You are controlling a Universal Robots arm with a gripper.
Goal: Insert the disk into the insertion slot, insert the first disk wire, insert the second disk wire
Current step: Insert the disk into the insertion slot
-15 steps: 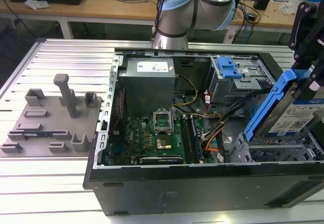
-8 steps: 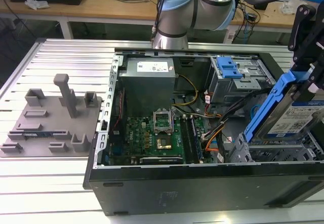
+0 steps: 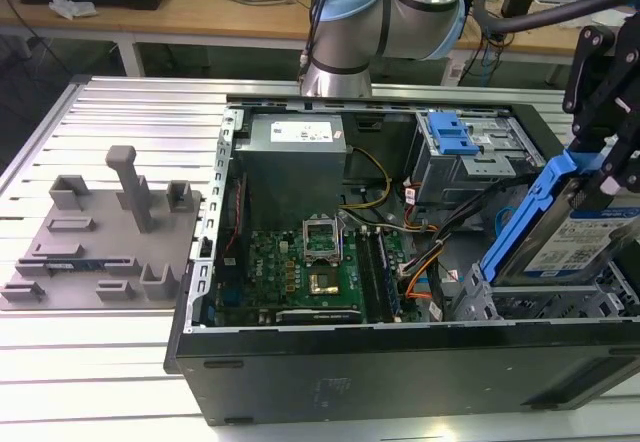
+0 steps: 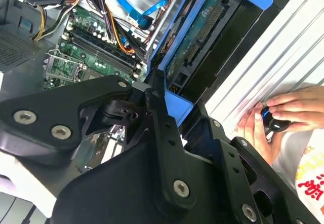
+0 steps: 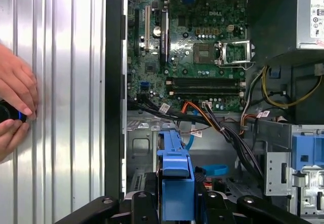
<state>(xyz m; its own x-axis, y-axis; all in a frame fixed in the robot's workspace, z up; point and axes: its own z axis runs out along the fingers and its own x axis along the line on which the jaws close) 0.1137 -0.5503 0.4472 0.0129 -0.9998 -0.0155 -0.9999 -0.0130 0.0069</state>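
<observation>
Far off from the claw (image 3: pixel 605 167), toward the exterior view's left: a grey fixture plate (image 3: pixel 100 237) with upright pegs, flat on the ribbed metal worktop (image 3: pixel 130 112) and right beside the computer case (image 3: pixel 400 372). Nearer the claw, the case's upright wall edge, then the open upper side, wide enough to show the whole inside. Lower than the claw and well to its left in that view, the green motherboard (image 3: pixel 310 262), lying low on the case floor with free height over it.

Between board and claw, loose cabling across the gap: the first disk wire (image 5: pixel 198 113), orange, red and black, rising from the board's edge, and the second disk wire (image 5: pixel 212 170), light blue, curled just beside the carrier's end. Plug ends not to be made out. Beyond the claw, toward the arm's base, the grey bay (image 3: pixel 452 137) with its blue latch plate.

Clamps the disk (image 3: pixel 560 237) by the blue carrier's upper end, fingers (image 4: pixel 159 122) pressed to the plastic on both sides. Holds it tilted, upper end at the claw, lower end down at the mouth of the insertion slot (image 3: pixel 540 307), the grey perforated cage directly under the claw. Cannot tell whether carrier and cage rim touch. Tight room there, with cage walls close on either side of the carrier.

Outside the case wall, on the worktop near the claw in both wrist views, a person's hands (image 5: pixel 15 107) cupped round a small dark object.
</observation>
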